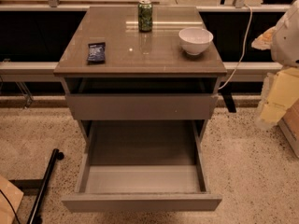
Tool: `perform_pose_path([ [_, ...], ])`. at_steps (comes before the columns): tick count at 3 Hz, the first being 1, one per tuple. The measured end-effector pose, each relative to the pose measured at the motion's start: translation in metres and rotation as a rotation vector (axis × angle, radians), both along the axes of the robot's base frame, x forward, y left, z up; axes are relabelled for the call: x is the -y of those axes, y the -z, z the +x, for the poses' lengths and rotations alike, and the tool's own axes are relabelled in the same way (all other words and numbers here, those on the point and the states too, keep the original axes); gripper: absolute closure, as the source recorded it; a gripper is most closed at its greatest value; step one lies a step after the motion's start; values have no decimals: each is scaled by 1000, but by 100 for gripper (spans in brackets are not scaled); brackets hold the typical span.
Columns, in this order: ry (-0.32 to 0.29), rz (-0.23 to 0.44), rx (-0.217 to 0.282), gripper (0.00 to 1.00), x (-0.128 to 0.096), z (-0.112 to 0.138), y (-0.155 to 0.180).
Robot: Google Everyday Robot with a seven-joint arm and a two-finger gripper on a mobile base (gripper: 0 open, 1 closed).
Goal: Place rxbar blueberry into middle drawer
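The rxbar blueberry (pixel 96 52), a small flat dark packet, lies on the left side of the brown cabinet top (pixel 140 55). The middle drawer (pixel 140 178) is pulled far out below, with a bare light grey floor. My arm comes in at the right edge, and the gripper (pixel 272 110) hangs there beside the cabinet, higher than the cabinet top. It is well to the right of the packet and of the open drawer, and it touches neither.
A green drink can (pixel 145 15) stands at the back middle of the top. A white bowl (pixel 195 40) sits at the right. The upper drawer front (pixel 140 107) juts out slightly above the open drawer. A white cable (pixel 243 45) hangs at the right. A black pole (pixel 44 185) lies on the floor at the left.
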State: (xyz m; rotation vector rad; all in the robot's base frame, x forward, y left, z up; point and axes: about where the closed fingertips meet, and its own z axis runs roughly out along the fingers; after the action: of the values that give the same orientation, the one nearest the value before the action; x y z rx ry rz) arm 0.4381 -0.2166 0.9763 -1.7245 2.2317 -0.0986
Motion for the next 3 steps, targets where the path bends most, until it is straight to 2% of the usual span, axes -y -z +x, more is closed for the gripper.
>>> perform_pose_path([
  [1,0,0,0,0,0,0,0],
  [2,-50,52,13,0,-16,12,-5],
  [3,-140,93,74,0,-52,37,-13],
])
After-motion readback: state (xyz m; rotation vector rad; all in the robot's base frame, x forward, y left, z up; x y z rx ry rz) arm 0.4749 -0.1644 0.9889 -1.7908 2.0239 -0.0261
